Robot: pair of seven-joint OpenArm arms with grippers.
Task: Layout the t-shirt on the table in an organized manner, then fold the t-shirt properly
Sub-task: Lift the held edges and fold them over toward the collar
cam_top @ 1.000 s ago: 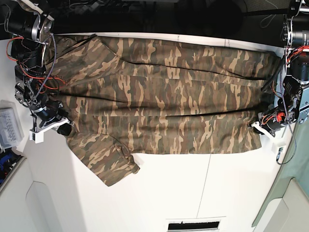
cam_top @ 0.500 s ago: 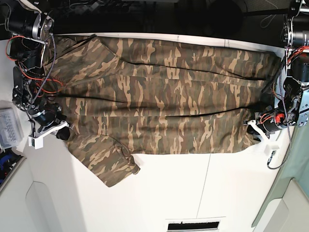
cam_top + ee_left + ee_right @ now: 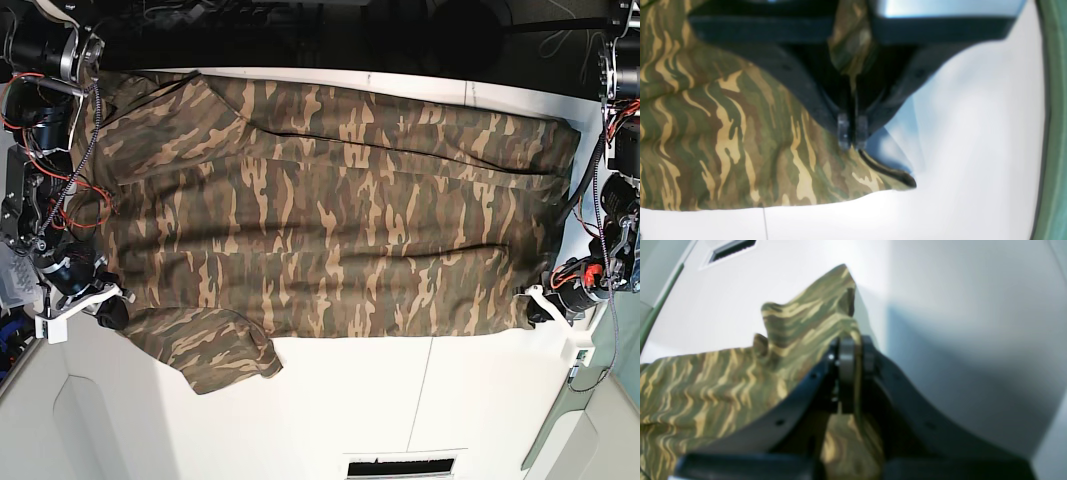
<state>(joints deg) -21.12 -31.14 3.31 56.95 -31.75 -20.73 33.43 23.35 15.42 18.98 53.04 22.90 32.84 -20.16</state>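
**Shirt held taut by two corners, layout stage**

Left tool (image 3: 850,141): jaws clenched on a pinch of the t-shirt (image 3: 330,220); cloth runs up between the fingers, and a dark hem edge curls out just beyond the tips. Bare white desk (image 3: 973,133) lies to one side of this tool, camouflage to the other.

Right tool (image 3: 850,373): likewise clamped on fabric, a fold passing through the closed jaws and a peak of cloth standing up just past the tips.

Seen from the base view, the left tool (image 3: 550,305) and right tool (image 3: 100,305) sit at opposite ends of the shirt's near edge, the garment spread wide between them on the desk (image 3: 420,400). One sleeve lies loose near the right tool, on the near side.

Judgement: gripping both ends of one edge lets the arms tension the cloth and draw out wrinkles. Shallow creases run lengthwise between the tools. Layout looks nearly finished; folding not begun. Risk: thin pinches may slip under a harder pull.
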